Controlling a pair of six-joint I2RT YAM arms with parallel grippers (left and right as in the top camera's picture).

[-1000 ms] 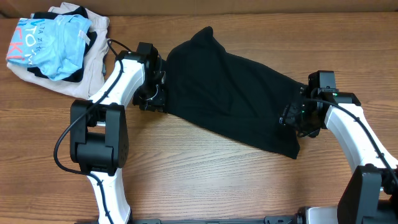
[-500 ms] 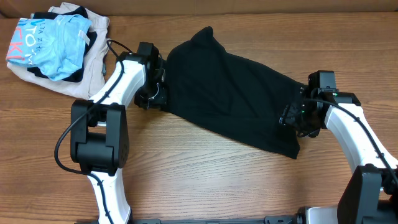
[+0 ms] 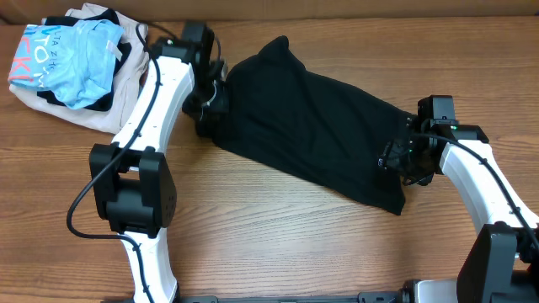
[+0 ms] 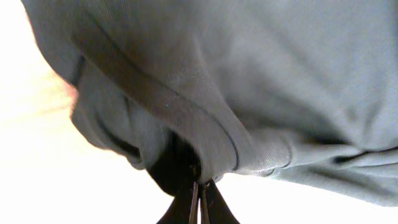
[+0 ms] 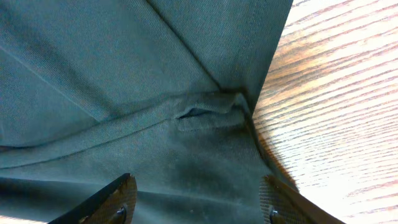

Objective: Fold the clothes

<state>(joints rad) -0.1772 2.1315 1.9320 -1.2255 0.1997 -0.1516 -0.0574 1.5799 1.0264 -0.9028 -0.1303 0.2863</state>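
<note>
The clothes (image 3: 312, 126), a black garment, lie spread slantwise across the middle of the wooden table. My left gripper (image 3: 210, 99) is at the garment's left edge and shut on a fold of it. In the left wrist view the gripper (image 4: 200, 190) has its fingertips pressed together, with a hemmed edge of the clothes (image 4: 249, 81) bunched above them. My right gripper (image 3: 396, 160) hangs over the garment's right end. In the right wrist view this gripper (image 5: 199, 202) stands open, its fingers (image 5: 118, 199) wide apart over a seam of the clothes (image 5: 124, 81).
A pile of a light blue printed garment (image 3: 80, 50) on a beige one (image 3: 126, 71) lies at the back left corner. Bare wooden table (image 3: 278, 244) runs along the front. The two arm bases stand at the front left and front right.
My left gripper has closed on the garment's left edge and moved toward the back of the table, pulling that edge with it. The right arm has not moved.
</note>
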